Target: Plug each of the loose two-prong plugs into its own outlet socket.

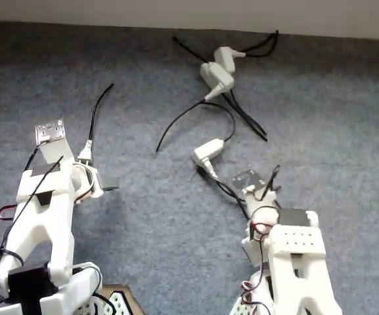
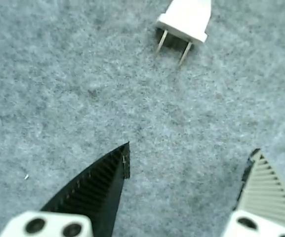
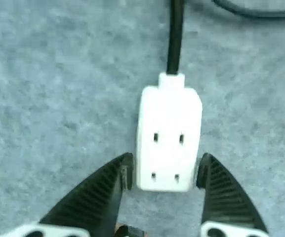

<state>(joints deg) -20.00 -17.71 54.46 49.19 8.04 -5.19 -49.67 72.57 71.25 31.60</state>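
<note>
left end effector (image 2: 189, 163): spread wide, low over the grey table (image 2: 58, 74), holding nothing
plug (image 2: 184, 19): white, two prongs, flat on the table beyond the left fingertips and apart from them, prongs pointing toward them
socket block (image 3: 168, 138): white, on a black cord, lying flat
white pair (image 1: 217, 69): touching, near the far edge, cords crossing
right end effector (image 3: 164, 175): spread, one finger either side of the socket block's near end; contact unclear

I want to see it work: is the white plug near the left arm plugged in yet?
Not plugged in. The white plug lies loose on the grey carpet, both metal prongs bare, no socket touching them.
</note>
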